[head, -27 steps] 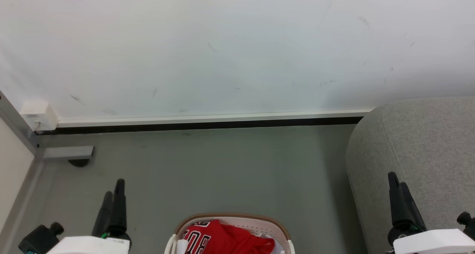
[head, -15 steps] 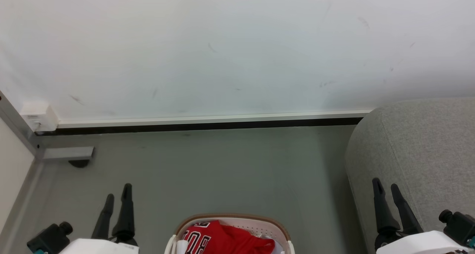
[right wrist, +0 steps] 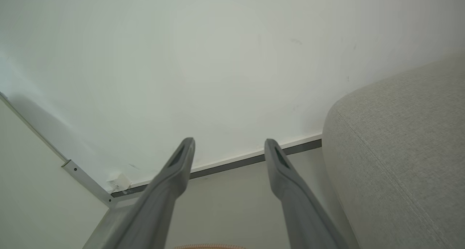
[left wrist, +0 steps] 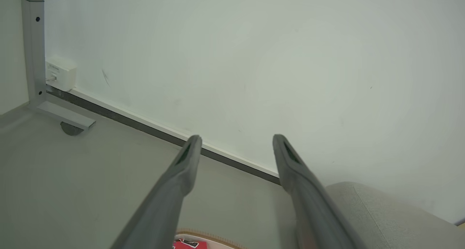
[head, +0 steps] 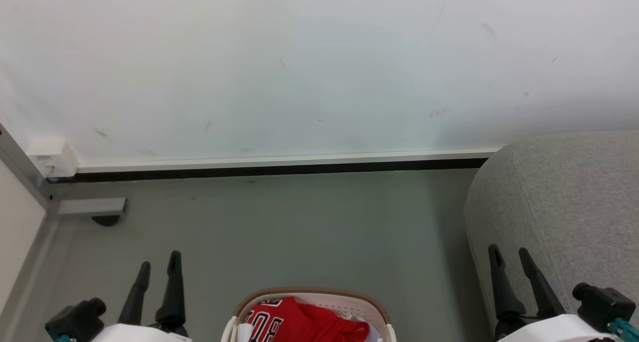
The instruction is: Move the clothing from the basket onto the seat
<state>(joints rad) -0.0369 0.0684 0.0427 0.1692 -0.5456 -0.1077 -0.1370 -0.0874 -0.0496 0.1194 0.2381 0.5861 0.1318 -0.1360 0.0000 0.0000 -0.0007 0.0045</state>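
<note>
Head looks down; wrists low, face wall (left wrist: 290,60); all share seat (head: 574,197)

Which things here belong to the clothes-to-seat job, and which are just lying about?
Job: red clothing, white basket holding it, grey seat, left gripper and right gripper, both open.
Just there: wall box, metal frame foot, skirting strip, floor.
</note>
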